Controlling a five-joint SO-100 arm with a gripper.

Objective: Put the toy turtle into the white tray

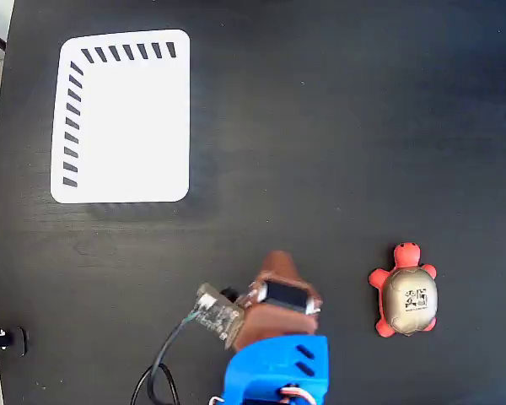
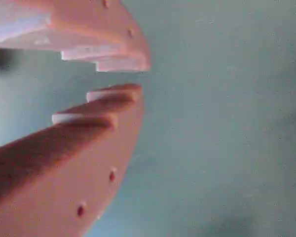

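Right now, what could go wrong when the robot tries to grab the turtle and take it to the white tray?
1. The toy turtle has a smooth domed shell, so the end effector could slip off it. In the wrist view its jaws stand only a sliver apart, too narrow unless they widen first.
2. The white tray lies far across the table, up and left in the fixed view, so a loose grip might drop the turtle on the way.

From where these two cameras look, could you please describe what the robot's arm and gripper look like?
The gripper has reddish-brown plastic fingers with stepped, pale-edged teeth and small holes. In the fixed view, the arm's blue body sits behind a brown wrist carrying a black servo block. A small circuit board hangs beside it, trailing a black cable.
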